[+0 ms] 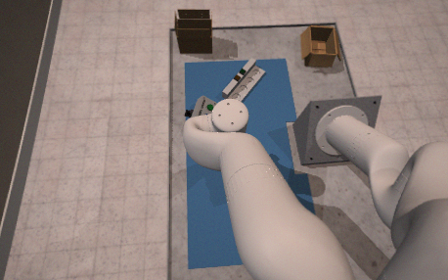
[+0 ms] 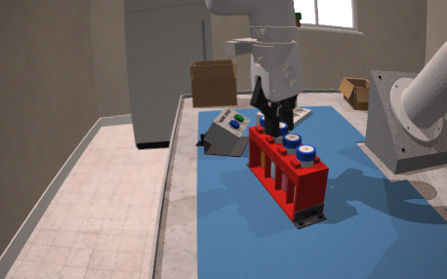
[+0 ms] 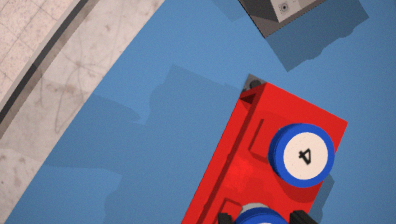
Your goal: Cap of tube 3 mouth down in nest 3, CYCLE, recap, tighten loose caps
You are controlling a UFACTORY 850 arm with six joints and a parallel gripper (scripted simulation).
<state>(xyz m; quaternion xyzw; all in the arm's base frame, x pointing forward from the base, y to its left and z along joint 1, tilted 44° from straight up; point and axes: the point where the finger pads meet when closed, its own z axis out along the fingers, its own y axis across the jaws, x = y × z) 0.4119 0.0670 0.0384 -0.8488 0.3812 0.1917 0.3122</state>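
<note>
The red decapping station [image 2: 288,171] stands on the blue mat with several blue-capped tubes. My gripper [image 2: 275,128] reaches straight down over the rack and is shut on the cap of tube 3 [image 3: 260,218], which shows only at the bottom edge of the wrist view between my fingertips. The cap of tube 4 [image 3: 301,155] sits on its tube just beyond it. The caps of tube 2 [image 2: 292,140] and tube 1 [image 2: 305,153] sit on their tubes nearer the camera. The key housing [image 2: 226,128] carries the green READY key [image 2: 239,117] and the blue CYCLE key [image 2: 234,124]. The white cap tray [image 1: 244,78] lies behind the rack.
The arm's grey base block [image 2: 410,122] stands to the right of the mat. A dark cardboard box [image 2: 214,83] and a smaller open box [image 2: 355,93] stand at the back. The arm hides the rack in the overhead view.
</note>
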